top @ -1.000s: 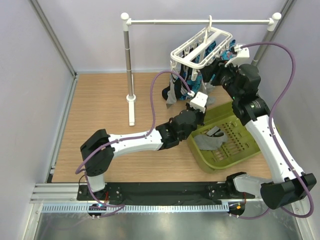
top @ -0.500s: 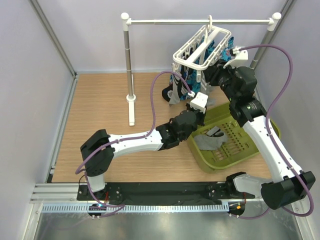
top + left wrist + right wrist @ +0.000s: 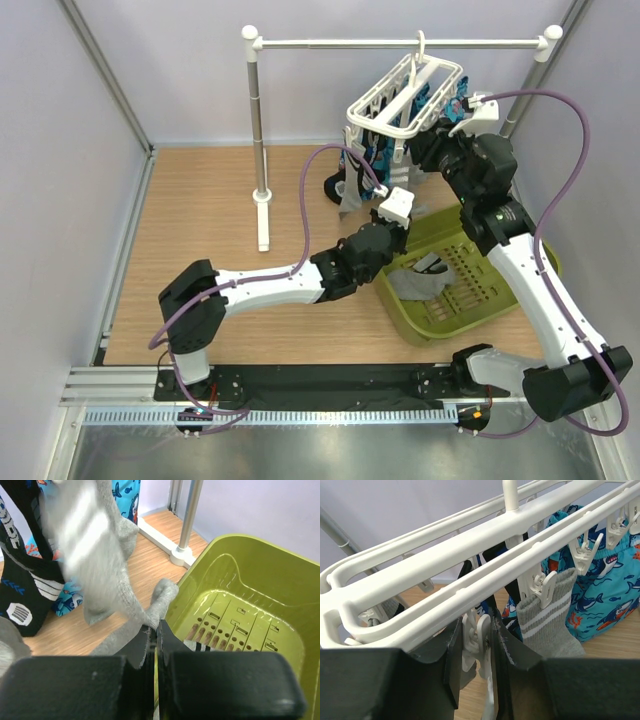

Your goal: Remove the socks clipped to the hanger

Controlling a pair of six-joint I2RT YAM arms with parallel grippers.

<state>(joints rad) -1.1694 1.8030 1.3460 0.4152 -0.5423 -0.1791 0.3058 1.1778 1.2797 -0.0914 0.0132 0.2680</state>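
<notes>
The white hanger (image 3: 405, 95) hangs by its hook from the rail, its frame (image 3: 470, 555) filling the right wrist view. My right gripper (image 3: 477, 630) is shut on one of its white clip pegs (image 3: 481, 635); in the top view it (image 3: 432, 150) sits at the hanger's right side. A grey sock with white bands (image 3: 550, 620) hangs from the neighbouring peg. My left gripper (image 3: 156, 630) is shut on a grey sock (image 3: 125, 605) whose banded upper part is blurred. A black sock (image 3: 25, 590) hangs to its left. The left gripper (image 3: 380, 225) is below the hanger.
A green basket (image 3: 470, 300) stands right of the left gripper, its wall (image 3: 240, 555) close by, with a grey sock (image 3: 415, 282) inside. Blue patterned cloth (image 3: 600, 595) hangs among the socks. The white rail stand's post (image 3: 260, 130) and foot (image 3: 180, 555) are near.
My right gripper has closed on a clip peg. The hanger has swung slightly. The grey sock in the left gripper is in motion.
</notes>
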